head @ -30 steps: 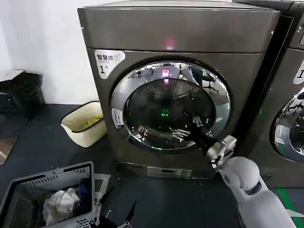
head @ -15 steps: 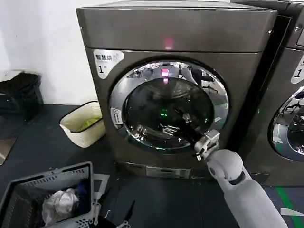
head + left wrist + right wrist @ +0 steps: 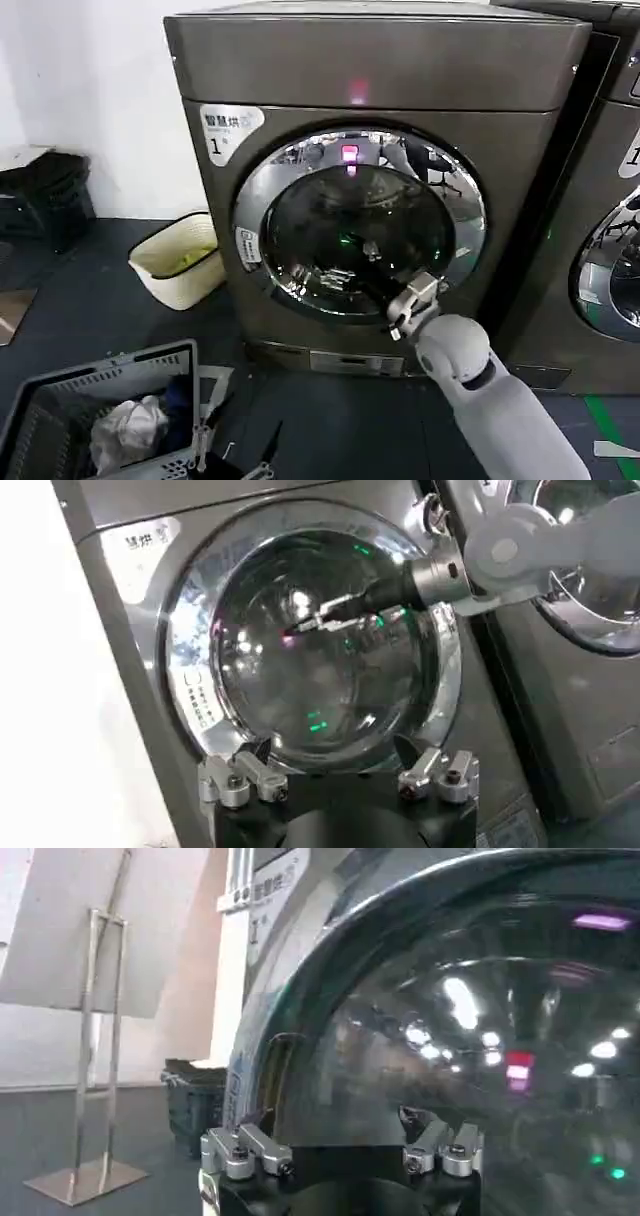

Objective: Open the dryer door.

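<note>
The dryer door (image 3: 358, 222), a round porthole with a wide chrome rim and dark bulging glass, sits shut in the bronze-grey machine. My right gripper (image 3: 362, 270) reaches in from the lower right and hovers just in front of the lower middle of the glass. In the left wrist view the same gripper (image 3: 315, 620) points across the dryer door (image 3: 250, 680). In the right wrist view, the right gripper (image 3: 340, 1123) is open, with the glass (image 3: 480, 1038) close ahead. My left gripper (image 3: 340, 765) is open and empty, held low, well back from the door (image 3: 235, 445).
A second grey machine (image 3: 610, 270) with a similar door stands at the right. A cream basket (image 3: 178, 258) sits on the floor left of the dryer. A grey laundry basket (image 3: 60, 400) with clothes is at the near left. A metal stand (image 3: 90, 1098) stands farther left.
My right arm has swung leftward, carrying the gripper from the door's right rim to the lower middle of the glass. The door stays shut. The left gripper has not moved.
</note>
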### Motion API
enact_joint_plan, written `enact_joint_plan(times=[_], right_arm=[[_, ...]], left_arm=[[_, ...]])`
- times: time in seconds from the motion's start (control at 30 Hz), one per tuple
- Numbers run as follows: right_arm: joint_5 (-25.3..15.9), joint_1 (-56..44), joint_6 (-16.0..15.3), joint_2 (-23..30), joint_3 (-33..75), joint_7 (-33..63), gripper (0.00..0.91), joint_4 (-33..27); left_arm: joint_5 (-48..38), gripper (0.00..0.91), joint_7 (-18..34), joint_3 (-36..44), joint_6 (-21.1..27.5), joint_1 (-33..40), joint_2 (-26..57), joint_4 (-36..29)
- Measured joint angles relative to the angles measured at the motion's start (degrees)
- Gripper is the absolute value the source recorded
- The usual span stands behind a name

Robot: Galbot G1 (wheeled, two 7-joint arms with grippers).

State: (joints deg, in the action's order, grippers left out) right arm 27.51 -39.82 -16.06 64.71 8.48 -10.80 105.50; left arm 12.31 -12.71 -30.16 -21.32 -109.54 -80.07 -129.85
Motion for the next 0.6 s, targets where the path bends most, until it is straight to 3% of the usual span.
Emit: enact_joint_plan(times=[0.6], right_arm=[[-2.1, 2.6, 0.7, 1.9, -6.7, 6.1, 0.907, -0.8]], left_arm=[[0.2, 0.907, 0.0, -0.1, 0.1, 0.4, -0.8, 0.4]])
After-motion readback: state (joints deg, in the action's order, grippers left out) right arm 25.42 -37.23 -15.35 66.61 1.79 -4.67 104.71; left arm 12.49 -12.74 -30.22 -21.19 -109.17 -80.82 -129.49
